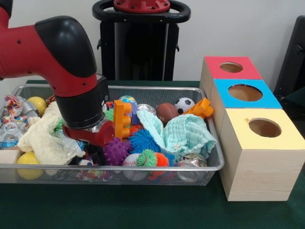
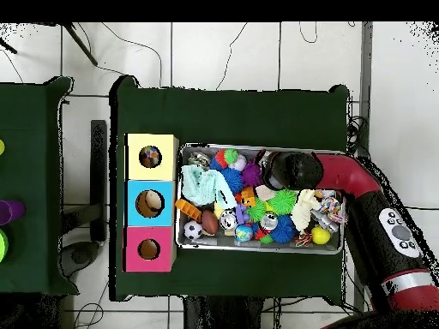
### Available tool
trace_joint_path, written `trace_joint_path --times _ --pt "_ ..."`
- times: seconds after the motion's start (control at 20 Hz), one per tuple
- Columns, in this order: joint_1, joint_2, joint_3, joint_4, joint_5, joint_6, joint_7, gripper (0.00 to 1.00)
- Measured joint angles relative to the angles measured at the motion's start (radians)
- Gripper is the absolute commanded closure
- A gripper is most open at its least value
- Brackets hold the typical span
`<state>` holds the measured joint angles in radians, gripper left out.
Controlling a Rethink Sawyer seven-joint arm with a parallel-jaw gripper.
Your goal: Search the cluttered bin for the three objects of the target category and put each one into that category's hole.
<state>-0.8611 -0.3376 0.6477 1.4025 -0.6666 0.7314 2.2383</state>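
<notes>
My gripper [image 1: 94, 153] reaches down into the left half of the wire bin [image 1: 217, 164], its tip buried among the toys beside a purple spiky ball [image 1: 116, 151] and a cream cloth [image 1: 45, 138]. From overhead the gripper [image 2: 273, 174] sits near the bin's top edge, next to the purple spiky ball [image 2: 250, 176]. Whether it holds anything is hidden. Around it lie a blue spiky ball [image 1: 143, 140], an orange brick [image 1: 121, 119], a baseball [image 1: 131, 160], a football [image 1: 167, 112] and a soccer ball [image 1: 184, 105].
Three wooden boxes stand right of the bin, each with a round hole: red [image 1: 231, 67], blue [image 1: 245, 92], yellow [image 1: 264, 128]. A mint cloth [image 1: 188, 136] covers part of the bin's right half. Cans [image 1: 190, 162], yellow balls [image 1: 37, 104] and an orange toy [image 1: 202, 109] add clutter.
</notes>
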Motion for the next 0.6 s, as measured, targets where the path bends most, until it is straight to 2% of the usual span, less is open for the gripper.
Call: trace_joint_path --times 0.6 --pt "-0.008 -0.001 -0.011 0.000 0.018 0.001 0.000 1.00"
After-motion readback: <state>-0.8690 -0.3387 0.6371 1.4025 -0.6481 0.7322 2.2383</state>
